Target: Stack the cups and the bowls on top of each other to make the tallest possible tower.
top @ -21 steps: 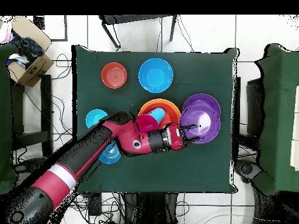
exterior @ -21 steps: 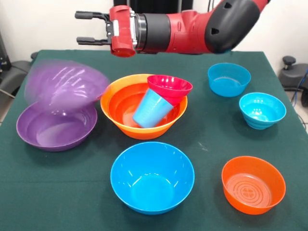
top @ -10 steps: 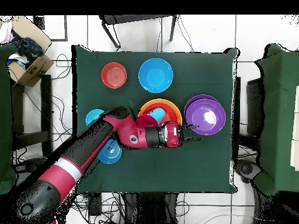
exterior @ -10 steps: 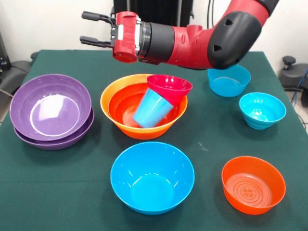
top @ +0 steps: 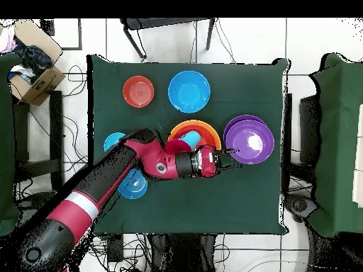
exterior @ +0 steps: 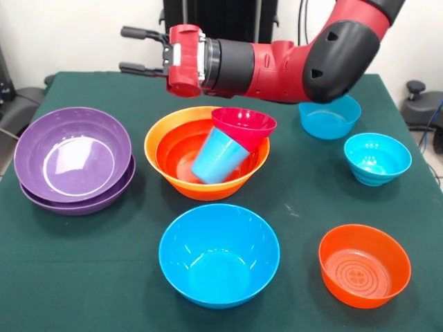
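Cup (exterior: pixel 219 155), tapered plastic, tilted in glossy orange bowl (exterior: pixel 173 166); hand (exterior: pixel 135 50) prob. empty.

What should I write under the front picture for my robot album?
Open gripper hovers above two nested purple bowls, beside the orange bowl holding a tipped cup.

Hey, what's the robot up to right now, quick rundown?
Gripper open, empty, above the table. Two purple bowls nested. Light blue cup and magenta bowl tilted inside big orange bowl. Nothing blocking.
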